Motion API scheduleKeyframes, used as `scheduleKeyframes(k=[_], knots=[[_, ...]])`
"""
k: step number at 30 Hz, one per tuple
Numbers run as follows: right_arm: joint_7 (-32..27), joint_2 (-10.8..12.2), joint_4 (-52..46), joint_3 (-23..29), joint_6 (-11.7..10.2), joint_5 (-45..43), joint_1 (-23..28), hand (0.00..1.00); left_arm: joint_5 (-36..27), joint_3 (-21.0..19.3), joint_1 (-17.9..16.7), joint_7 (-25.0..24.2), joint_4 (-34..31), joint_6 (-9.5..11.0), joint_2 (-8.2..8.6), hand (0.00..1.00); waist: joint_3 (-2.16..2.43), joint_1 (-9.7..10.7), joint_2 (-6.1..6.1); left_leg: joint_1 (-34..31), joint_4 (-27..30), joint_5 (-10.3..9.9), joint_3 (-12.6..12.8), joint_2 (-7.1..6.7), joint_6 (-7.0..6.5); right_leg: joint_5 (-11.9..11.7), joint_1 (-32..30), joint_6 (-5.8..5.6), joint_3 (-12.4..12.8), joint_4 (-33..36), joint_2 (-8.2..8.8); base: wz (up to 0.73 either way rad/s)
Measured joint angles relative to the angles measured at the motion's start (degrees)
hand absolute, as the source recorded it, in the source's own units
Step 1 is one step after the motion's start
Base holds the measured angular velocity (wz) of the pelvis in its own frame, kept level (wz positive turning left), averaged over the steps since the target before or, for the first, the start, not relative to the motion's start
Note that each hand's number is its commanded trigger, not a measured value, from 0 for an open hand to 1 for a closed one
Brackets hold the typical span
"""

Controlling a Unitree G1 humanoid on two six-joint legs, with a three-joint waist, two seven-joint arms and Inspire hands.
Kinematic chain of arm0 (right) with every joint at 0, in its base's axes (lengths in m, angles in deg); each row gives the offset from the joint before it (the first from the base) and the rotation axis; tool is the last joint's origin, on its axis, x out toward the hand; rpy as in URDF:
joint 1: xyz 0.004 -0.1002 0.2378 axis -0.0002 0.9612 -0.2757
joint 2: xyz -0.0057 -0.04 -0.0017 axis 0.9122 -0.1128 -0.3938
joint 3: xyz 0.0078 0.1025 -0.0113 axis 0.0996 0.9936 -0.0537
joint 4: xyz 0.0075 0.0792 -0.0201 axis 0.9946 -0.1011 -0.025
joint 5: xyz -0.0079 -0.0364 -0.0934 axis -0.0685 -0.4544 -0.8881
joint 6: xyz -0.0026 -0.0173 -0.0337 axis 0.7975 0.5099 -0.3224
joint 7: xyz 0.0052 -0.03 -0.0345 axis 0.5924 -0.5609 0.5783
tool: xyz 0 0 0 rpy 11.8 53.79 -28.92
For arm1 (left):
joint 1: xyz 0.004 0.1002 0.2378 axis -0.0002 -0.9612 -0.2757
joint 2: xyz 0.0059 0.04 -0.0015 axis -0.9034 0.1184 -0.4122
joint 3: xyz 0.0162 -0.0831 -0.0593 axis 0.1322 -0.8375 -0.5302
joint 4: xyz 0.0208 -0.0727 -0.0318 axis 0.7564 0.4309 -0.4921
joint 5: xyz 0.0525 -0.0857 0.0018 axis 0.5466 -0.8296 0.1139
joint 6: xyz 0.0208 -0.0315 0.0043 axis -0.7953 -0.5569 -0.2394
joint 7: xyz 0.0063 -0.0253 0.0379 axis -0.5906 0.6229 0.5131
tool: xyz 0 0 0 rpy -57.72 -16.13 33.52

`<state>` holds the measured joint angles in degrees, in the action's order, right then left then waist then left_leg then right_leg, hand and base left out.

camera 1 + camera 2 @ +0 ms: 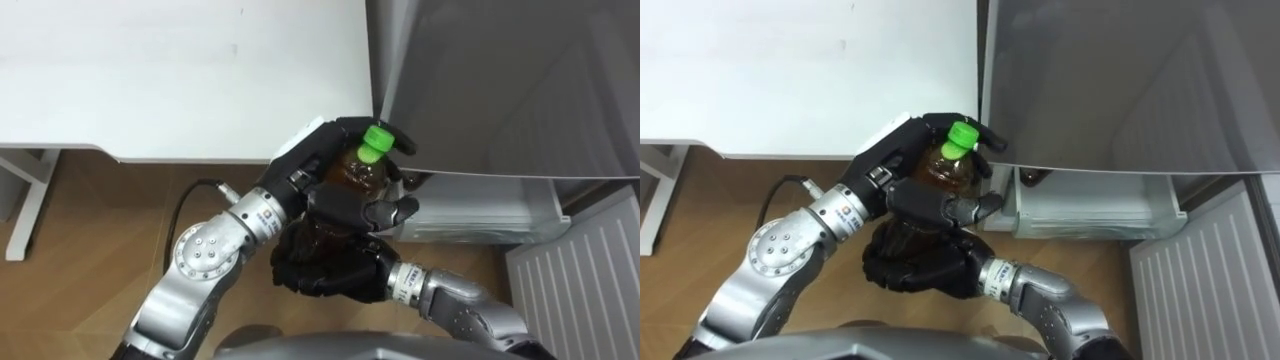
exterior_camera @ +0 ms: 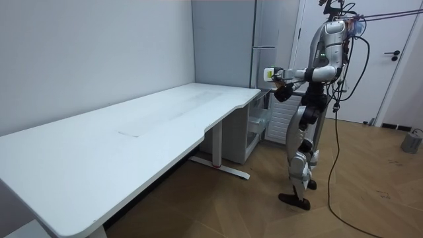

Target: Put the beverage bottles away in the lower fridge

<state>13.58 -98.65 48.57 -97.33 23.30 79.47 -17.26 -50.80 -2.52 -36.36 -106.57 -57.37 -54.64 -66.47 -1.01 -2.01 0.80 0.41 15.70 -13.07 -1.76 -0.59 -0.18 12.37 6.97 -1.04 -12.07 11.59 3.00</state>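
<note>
Just before the fridge [image 1: 500, 90], near its open lower drawer [image 1: 470, 215], a green-capped bottle [image 1: 358, 175] was held, left hand [image 1: 305, 160] and right hand [image 1: 320, 265] both curled round it. It was judged best lowered slowly, clear of the drawer's rim.

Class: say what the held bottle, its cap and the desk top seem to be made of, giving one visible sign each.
The bottle: probably clear plastic, glossy and see-through, brown inside. Its cap: likely plastic, opaque, evenly bright green. The desk top: smooth matt white, perhaps laminated board; its core cannot be told.
</note>
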Motion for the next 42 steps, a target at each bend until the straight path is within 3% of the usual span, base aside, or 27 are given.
scheduleKeyframes(k=[14, 25, 34, 38, 42], knots=[[0.83, -0.23, 0.0, -0.17, 0.51, 2.5, 0.0, 1.0, -0.06, -0.04, 0.18, 0.02, 0.05, 0.0, 0.55, 0.0, -0.29, 0.0, -0.44, -0.03, -0.05, 0.0, 0.0, 0.02, 0.0, 0.0, -0.06, 0.0, 0.0, 0.0, -0.03, 0.0], [1.06, -0.58, 0.0, 0.12, 0.69, 4.9, -0.06, 1.0, -1.96, -0.12, 1.61, -0.22, 0.05, 0.12, 0.71, 0.0, 0.09, 0.12, -0.82, 0.23, 0.21, 0.01, 0.0, 0.02, 0.0, 0.0, 0.18, 0.0, -0.07, -0.01, 0.02, 0.0], [1.05, -0.73, 0.67, 0.14, 0.63, 4.75, -0.08, 1.0, -4.59, -0.47, 3.07, 0.99, -0.68, 1.95, 0.65, 0.0, -0.19, 0.17, -1.15, 0.17, 0.6, -0.01, 0.04, 0.02, -0.01, 0.0, 0.48, 0.0, -0.02, 0.09, 0.04, 0.0], [0.81, -0.88, 2.11, 0.46, 0.64, 4.11, 0.16, 1.0, -4.58, -2.64, 3.08, 1.74, -5.24, 2.26, 0.74, 0.0, -0.23, 0.1, -1.06, -0.06, 0.61, 0.0, 0.02, 0.02, -0.01, 0.0, 0.27, 0.0, -0.04, 0.12, 0.02, 0.0], [0.73, -0.85, 2.09, 0.57, 0.51, 4.16, 0.16, 1.0, -4.61, -4.85, 3.29, 3.59, -9.16, 4.75, 0.64, 0.0, -0.04, -0.11, -0.66, -0.03, 0.73, 0.0, 0.02, 0.0, -0.01, 0.0, 0.17, 0.0, -0.02, 0.09, 0.01, 0.0]])
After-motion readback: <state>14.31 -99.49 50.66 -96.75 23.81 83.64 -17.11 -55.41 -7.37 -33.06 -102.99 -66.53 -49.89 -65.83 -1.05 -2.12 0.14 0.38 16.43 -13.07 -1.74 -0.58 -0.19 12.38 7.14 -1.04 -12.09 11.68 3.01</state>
